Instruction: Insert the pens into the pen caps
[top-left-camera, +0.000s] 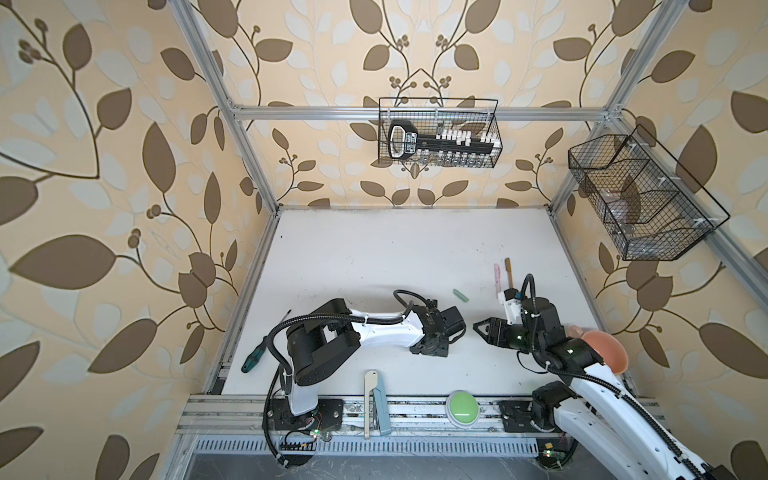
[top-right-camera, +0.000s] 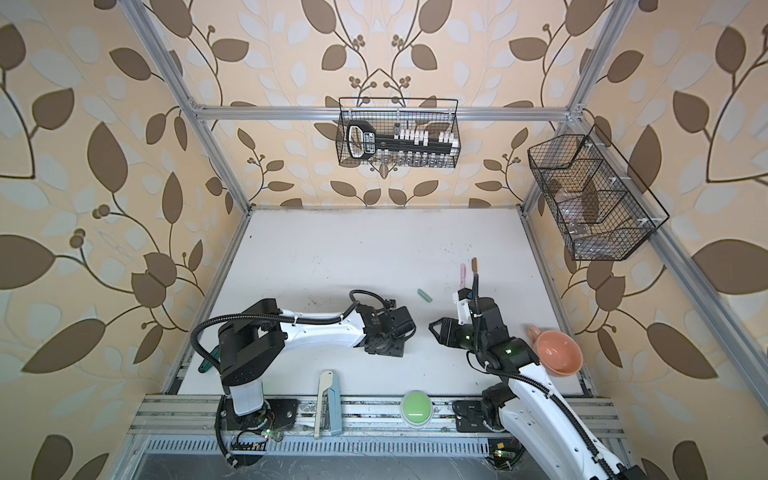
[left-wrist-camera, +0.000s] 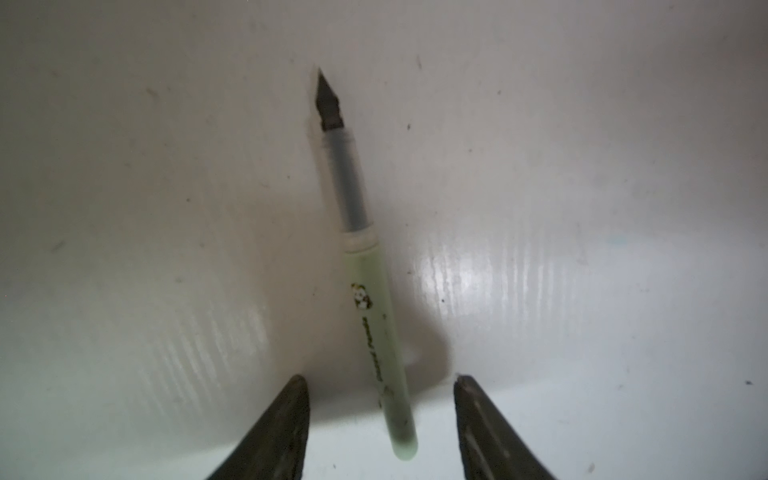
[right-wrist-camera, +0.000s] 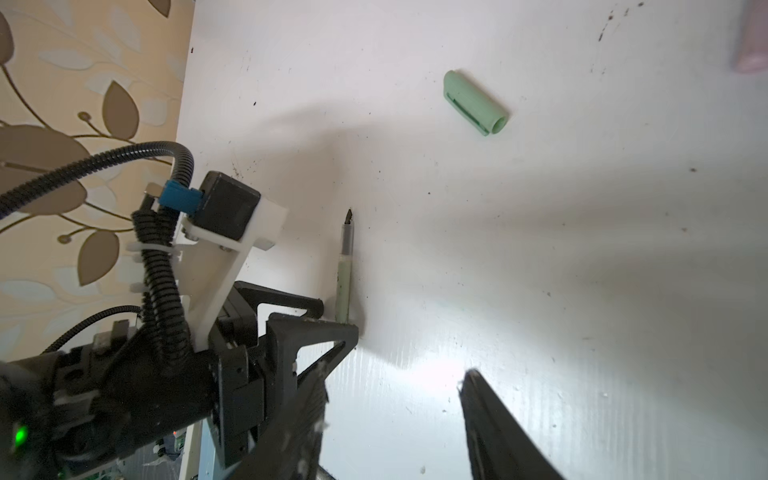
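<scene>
Left arm: the left gripper (left-wrist-camera: 383, 386) points down at the white table (top-left-camera: 374, 257), near the middle of the table. In the left wrist view the jaws stand apart, with the green pen (left-wrist-camera: 374, 299) lying flat on the table between the fingertips (left-wrist-camera: 297, 399). I see a gap on both sides of the barrel, so no contact. The pen's dark tip points away from the gripper. In both top views the gripper body hides the pen.

Right arm: the right gripper (right-wrist-camera: 395, 382) hangs just beside the left one, facing it. Its jaws are apart and there is nothing between them. Its wrist view shows the green pen (right-wrist-camera: 344, 286) reaching out from under the left gripper's fingers.

Green cap (top-left-camera: 460, 295): lies alone on the table, beyond the two grippers and apart from the pen, open end visible in the right wrist view (right-wrist-camera: 476, 104).

Pink pen (top-left-camera: 496, 274) and brown pen (top-left-camera: 508, 270): side by side, further back on the right, lower ends hidden behind the right arm's wrist camera mount. I cannot tell whether they are capped.

Other items: green-handled screwdriver (top-left-camera: 255, 353) at the table's left edge; beige and teal tool (top-left-camera: 374, 403) and green button (top-left-camera: 462, 405) at the front rail; salmon bowl (top-left-camera: 606, 349) at the right edge.
</scene>
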